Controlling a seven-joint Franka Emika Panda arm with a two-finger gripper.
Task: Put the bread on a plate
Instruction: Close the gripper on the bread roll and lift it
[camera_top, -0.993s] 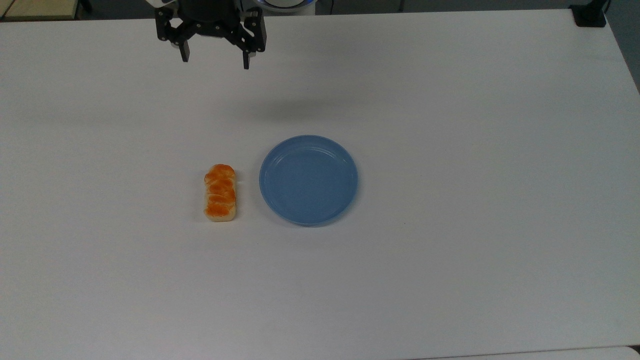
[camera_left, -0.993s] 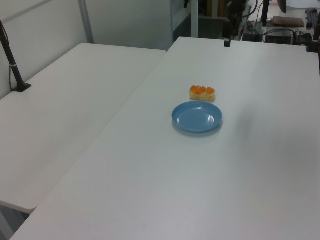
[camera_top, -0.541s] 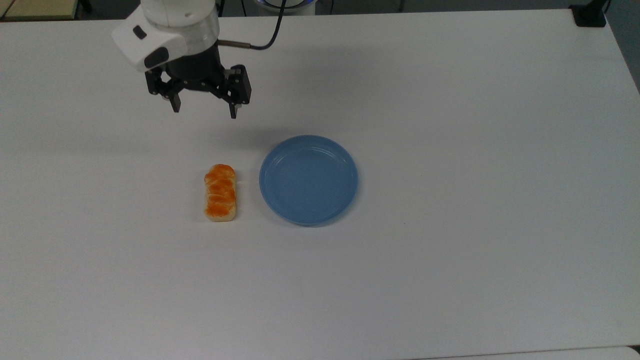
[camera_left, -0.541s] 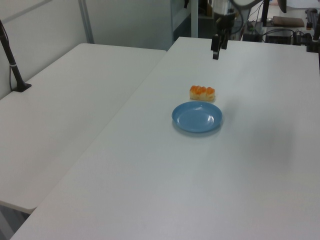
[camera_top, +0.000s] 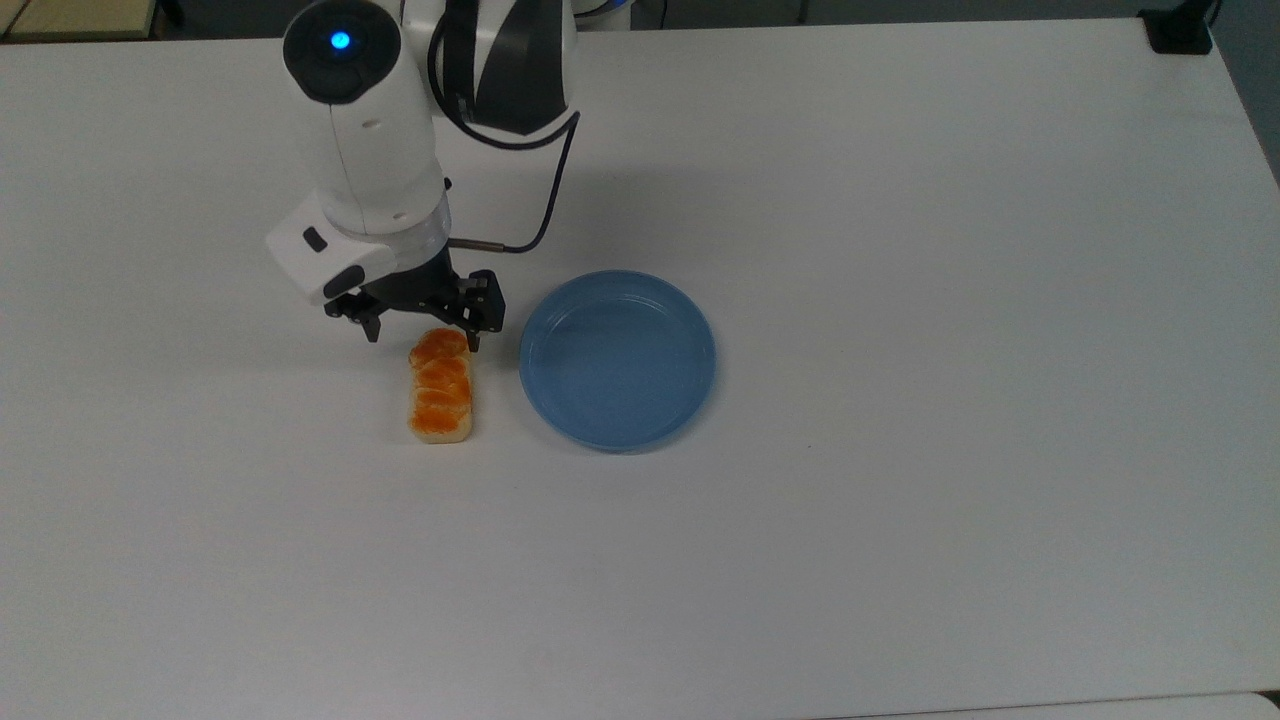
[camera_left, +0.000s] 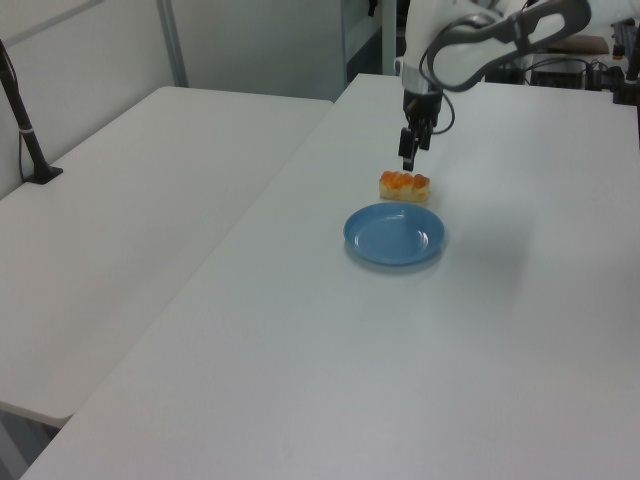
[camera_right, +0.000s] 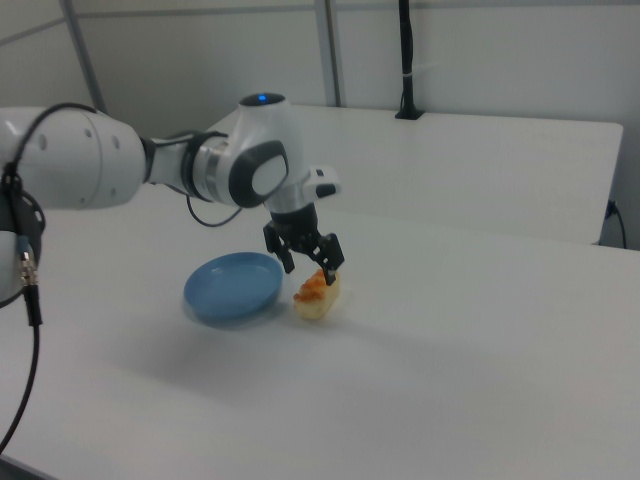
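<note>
Hovering above the bread (camera_top: 440, 386) beside the plate (camera_top: 617, 360), fingers (camera_top: 371, 327) apart.

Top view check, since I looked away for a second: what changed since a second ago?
The claw came from the table's far edge down to the bread's far end, open, holding nothing. The bread and the plate stayed put.

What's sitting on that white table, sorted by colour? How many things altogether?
Orange-brown: 1, the bread, lying on the table beside the plate.
Blue: 1, the plate, with nothing on it.
Total: 2 things on the table. The pincer hangs open above the bread's end and is not counted.
</note>
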